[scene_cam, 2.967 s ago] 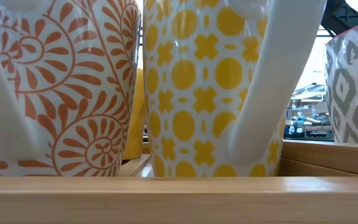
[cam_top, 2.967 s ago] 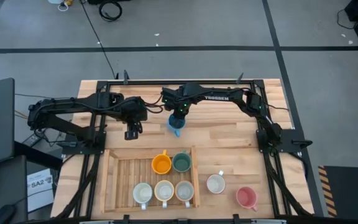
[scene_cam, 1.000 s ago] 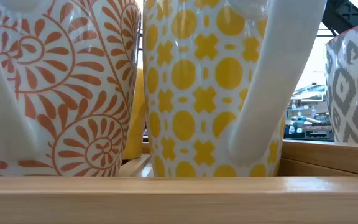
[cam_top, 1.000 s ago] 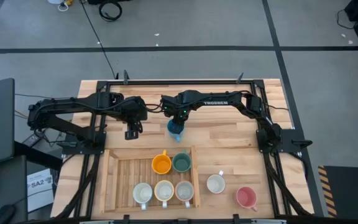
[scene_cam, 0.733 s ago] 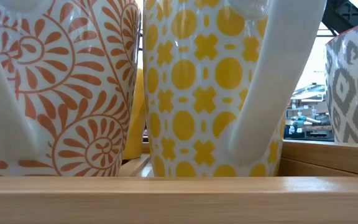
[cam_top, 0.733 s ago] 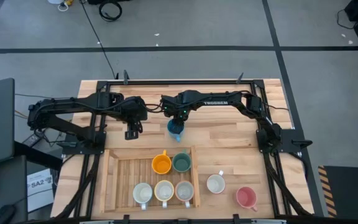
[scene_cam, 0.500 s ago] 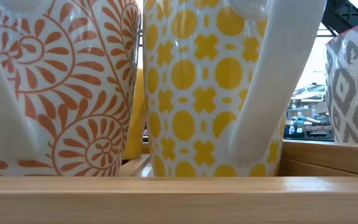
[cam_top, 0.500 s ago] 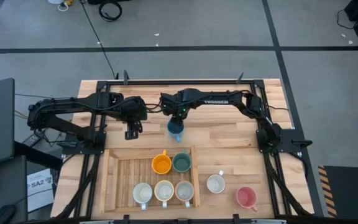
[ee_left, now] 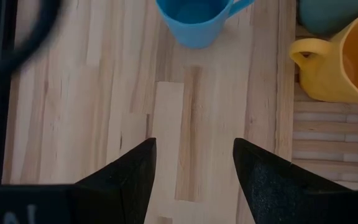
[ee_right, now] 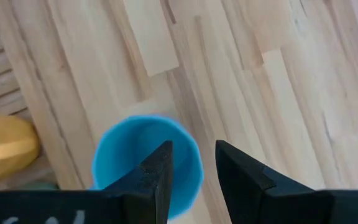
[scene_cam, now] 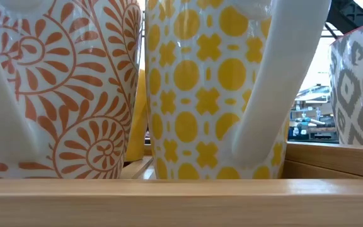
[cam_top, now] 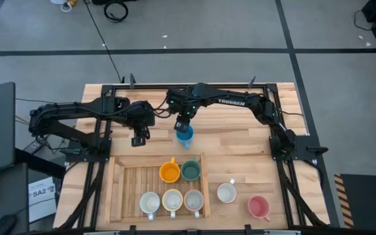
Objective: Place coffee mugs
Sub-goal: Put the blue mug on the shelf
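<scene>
A blue coffee mug [cam_top: 185, 136] stands upright on the bare table just beyond the wooden tray [cam_top: 126, 189]; its handle [ee_left: 238, 5] shows in the left wrist view. My right gripper [cam_top: 183, 123] hangs open right above the mug [ee_right: 145, 158], fingers pointing down and touching nothing. My left gripper [cam_top: 138, 139] waits open over the table to the left, nothing between its fingers [ee_left: 194, 168]. In the tray stand an orange mug [cam_top: 169, 172], a dark green mug [cam_top: 190, 171] and three pale mugs [cam_top: 172, 200].
A white mug [cam_top: 226, 192] and a pink mug [cam_top: 258, 207] stand on the table right of the tray. The low view is filled by patterned mugs [scene_cam: 207, 88] behind the tray's near rail [scene_cam: 181, 202]. Bare wood lies around the blue mug.
My right gripper has gone straight up from the blue mug and now hangs above it. The mug has stayed standing on the table in the same place.
</scene>
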Motion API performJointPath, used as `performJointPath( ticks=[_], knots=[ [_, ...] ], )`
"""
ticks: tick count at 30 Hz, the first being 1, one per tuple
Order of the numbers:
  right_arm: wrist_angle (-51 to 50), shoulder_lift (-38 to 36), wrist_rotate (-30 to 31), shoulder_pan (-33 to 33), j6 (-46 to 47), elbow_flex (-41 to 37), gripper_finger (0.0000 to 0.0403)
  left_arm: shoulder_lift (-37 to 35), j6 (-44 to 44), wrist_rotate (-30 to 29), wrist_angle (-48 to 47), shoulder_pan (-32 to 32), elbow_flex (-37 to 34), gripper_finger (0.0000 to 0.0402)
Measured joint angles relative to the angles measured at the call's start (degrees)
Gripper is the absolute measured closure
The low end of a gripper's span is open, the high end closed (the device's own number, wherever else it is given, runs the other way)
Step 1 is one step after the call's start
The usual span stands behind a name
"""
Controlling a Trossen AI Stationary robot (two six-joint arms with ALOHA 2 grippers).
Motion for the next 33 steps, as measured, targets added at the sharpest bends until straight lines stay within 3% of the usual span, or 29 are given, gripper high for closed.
performJointPath(
  ticks=[12,20,28,33],
  knots=[
    [-15.09,-0.27,0.43,3.14,-2.3,7.4,0.0276,0.0,0.2,0.2,2.52,-0.02,0.0,0.018],
    [-19.56,-4.36,10.98,4.3,-0.21,7.43,0.0276,0.0,-0.76,0.02,6.61,-1.02,0.0,0.018],
    [-21.1,-12.55,14.38,4.06,2.87,6.68,0.0276,0.04,-1.13,0.09,9.94,-2.73,-0.02,0.018],
    [-21.14,-19.06,19.69,4.08,4.8,6.33,0.0276,0.04,-1.57,0.02,9.97,-3.85,-0.02,0.018]
  ],
)
